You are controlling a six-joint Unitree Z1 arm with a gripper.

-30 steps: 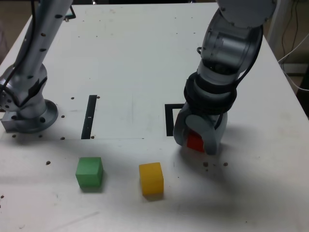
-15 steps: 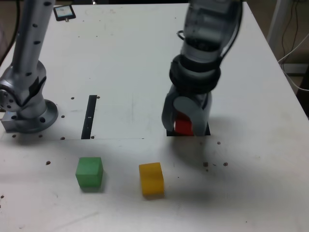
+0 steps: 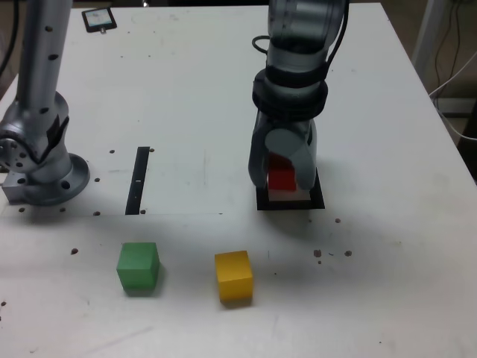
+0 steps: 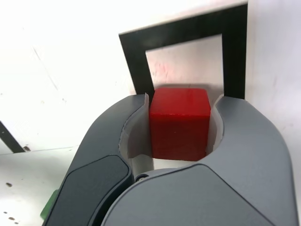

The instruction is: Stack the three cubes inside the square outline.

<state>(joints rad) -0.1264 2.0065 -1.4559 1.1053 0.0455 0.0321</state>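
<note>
The gripper [image 3: 282, 177] is clamped on the red cube [image 3: 282, 183], holding it at the square outline [image 3: 291, 205], on the part of the table [image 3: 179, 321] toward the exterior view's right edge. If it lets go while the cube is off-centre or slightly turned, the base could land on the black border, and the next two would sit on a crooked start. Opening too high could make it drop and tip; the rounded fingers could also drag it askew as they spread. Later, the yellow cube [image 3: 234, 277] sits a little turned, so a grip taken without matching that angle could twist it.

The exterior view shows the yellow and green [image 3: 139, 266] cubes both waiting, well apart, farther from the table's far edge than the outline; the wrist view gives just a sliver of green and no yellow. But it shows both fingers against the red sides, and the outline's white centre beyond. How much air is under the cube, I can't quite tell.
</note>
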